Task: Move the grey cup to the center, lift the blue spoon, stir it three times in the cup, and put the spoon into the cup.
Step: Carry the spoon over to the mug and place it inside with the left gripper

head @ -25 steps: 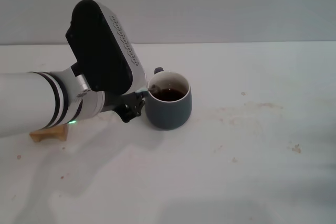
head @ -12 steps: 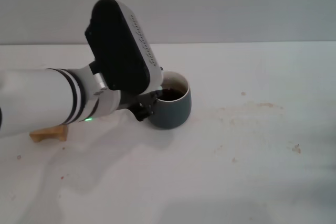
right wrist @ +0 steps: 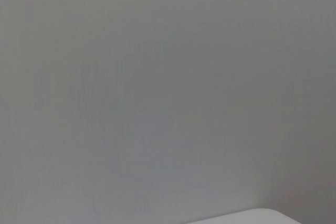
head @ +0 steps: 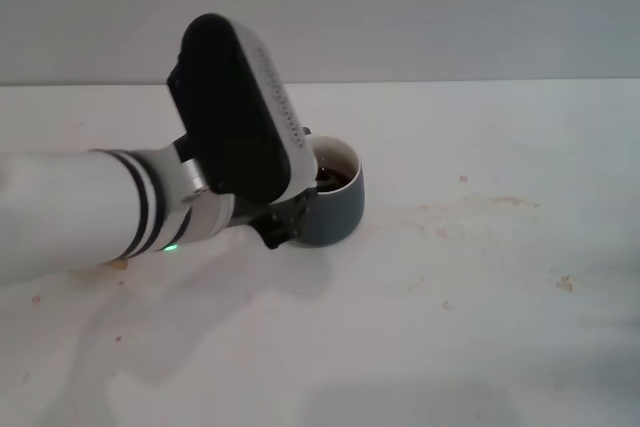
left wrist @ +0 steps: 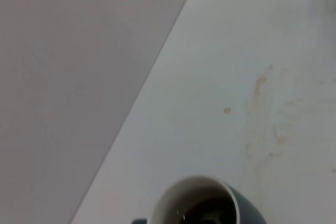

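Here, left gripper point(head: 300, 199) over grey cup point(head: 338, 209)

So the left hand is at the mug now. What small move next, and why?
Probably keep stirring gently. The left hand sits against the grey cup, its wrist covering part of the rim. Dark liquid shows inside, but the spoon itself isn't clear enough to judge a release.

Upright grey cup point(head: 335, 209) with dark liquid
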`<state>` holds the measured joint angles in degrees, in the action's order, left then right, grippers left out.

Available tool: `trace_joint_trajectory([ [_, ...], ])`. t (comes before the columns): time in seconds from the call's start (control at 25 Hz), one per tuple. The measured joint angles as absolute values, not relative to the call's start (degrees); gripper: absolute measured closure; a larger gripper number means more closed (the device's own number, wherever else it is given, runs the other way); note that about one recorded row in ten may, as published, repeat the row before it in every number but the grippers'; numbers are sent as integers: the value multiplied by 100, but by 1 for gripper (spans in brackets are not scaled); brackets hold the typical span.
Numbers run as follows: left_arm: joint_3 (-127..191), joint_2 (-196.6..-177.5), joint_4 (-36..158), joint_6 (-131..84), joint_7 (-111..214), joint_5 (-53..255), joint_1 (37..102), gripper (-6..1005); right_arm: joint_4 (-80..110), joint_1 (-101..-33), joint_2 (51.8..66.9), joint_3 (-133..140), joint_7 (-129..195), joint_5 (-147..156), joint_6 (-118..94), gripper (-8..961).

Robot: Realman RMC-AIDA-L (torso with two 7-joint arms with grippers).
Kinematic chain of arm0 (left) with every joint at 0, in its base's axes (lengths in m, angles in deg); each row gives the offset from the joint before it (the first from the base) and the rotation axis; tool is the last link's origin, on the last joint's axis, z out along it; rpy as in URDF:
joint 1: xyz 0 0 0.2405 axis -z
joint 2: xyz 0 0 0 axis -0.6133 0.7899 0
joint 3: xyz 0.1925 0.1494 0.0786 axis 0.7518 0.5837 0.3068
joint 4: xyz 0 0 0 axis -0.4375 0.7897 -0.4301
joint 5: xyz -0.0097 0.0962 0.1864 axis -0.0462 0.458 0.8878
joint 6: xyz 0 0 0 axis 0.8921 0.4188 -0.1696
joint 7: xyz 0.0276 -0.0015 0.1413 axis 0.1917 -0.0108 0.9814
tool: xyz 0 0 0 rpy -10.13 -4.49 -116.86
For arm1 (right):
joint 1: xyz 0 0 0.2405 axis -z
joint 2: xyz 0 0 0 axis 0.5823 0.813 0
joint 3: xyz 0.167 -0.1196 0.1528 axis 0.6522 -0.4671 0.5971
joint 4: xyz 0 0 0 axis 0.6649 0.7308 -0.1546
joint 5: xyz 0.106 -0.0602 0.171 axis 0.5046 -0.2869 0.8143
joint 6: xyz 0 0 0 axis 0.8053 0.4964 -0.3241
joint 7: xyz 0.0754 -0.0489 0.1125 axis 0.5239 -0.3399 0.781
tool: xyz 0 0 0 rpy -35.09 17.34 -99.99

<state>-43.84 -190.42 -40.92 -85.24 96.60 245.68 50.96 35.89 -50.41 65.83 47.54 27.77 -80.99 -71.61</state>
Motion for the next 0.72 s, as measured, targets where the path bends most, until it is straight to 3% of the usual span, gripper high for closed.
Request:
trace_joint_trajectory([
  [0.32,-4463,-19014,-4186,-8543,9664,24615,4777,716,3630,-5020,6584,4746,2777,-8142,-7199,954],
  [0.72,-4594,-19015,-4105,-8405,9714,24626,4867,712,3689,-5002,6584,4732,2777,-8159,-7205,954],
])
